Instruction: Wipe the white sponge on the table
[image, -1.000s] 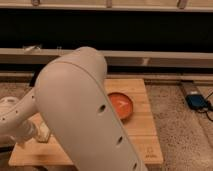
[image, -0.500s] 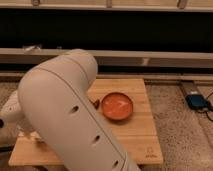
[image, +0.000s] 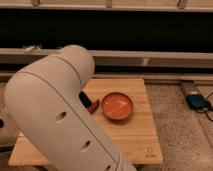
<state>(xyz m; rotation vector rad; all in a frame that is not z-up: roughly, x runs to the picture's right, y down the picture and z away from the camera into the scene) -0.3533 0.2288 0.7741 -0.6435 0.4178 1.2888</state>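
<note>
Judging by its kind, the sponge should be light, soft and squashy, best pinched across its short sides and pressed flat for wiping. It does not show now; it presumably lies on the table (image: 142, 135) behind the arm (image: 55, 115), which hides most of the left half. The gripper is hidden there too, so whether it is released or grasping I cannot tell. An orange bowl (image: 118, 106) sits mid-table, with a small dark thing (image: 92, 105) just left of it. Compared with a second ago, the arm covers more of the near left, the bowl shows whole, and it has not moved.
</note>
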